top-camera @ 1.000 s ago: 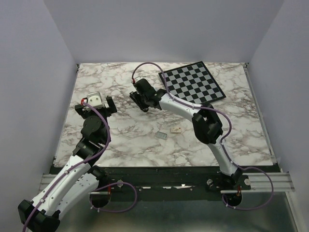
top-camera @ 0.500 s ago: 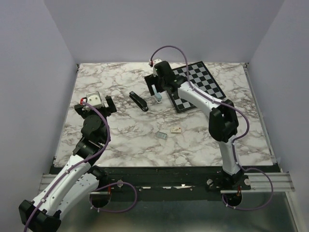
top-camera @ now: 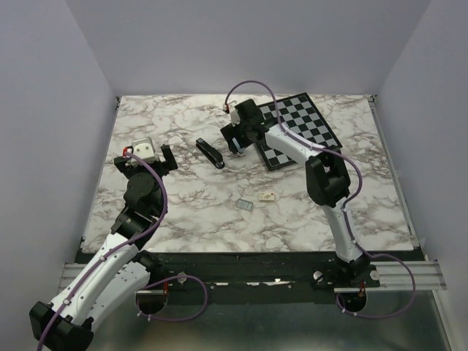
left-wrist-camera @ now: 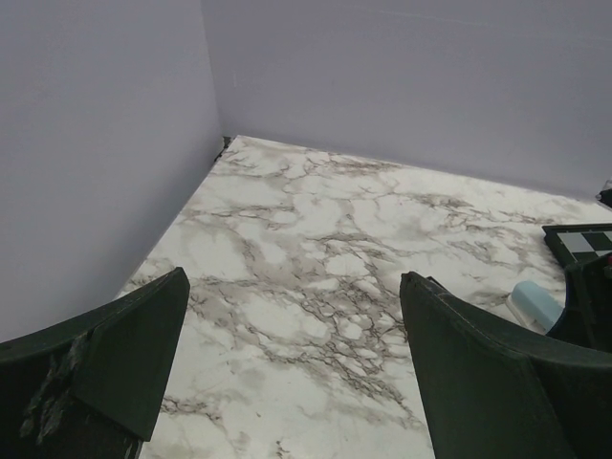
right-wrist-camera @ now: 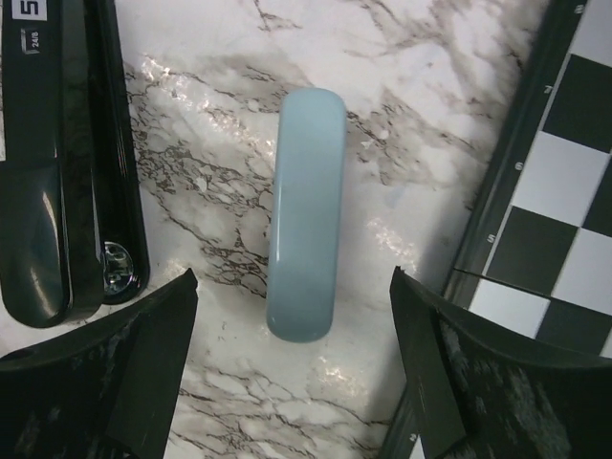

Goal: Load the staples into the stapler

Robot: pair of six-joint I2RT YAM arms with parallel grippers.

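In the top view the stapler (top-camera: 210,153) is seen lying flat on the marble table (top-camera: 183,212), above and left of the frame's centre. It is black and slim and is touched by neither arm. The staples (top-camera: 246,205), a small silver-grey strip, are found below centre, just beside a small cream box (top-camera: 267,197) and well apart from the stapler.

The right gripper (right-wrist-camera: 293,277) is held over the table between the stapler and the checkerboard (top-camera: 292,128). Its fingers are spread wide and nothing is grasped. In the right wrist view a pale blue rounded bar (right-wrist-camera: 306,215) is seen lying on the marble between them, touched by neither finger.

In the same view the stapler fills the left edge of the frame. A white label is cut off at the upper left corner, and one figure on it, seemingly a 5, can be made out. Below it small white print beginning "24/" is seen; its last character cannot be read with certainty.

The left gripper (left-wrist-camera: 295,282) is seen at the left of the top view, its fingers released and wide apart, with only bare marble between them.
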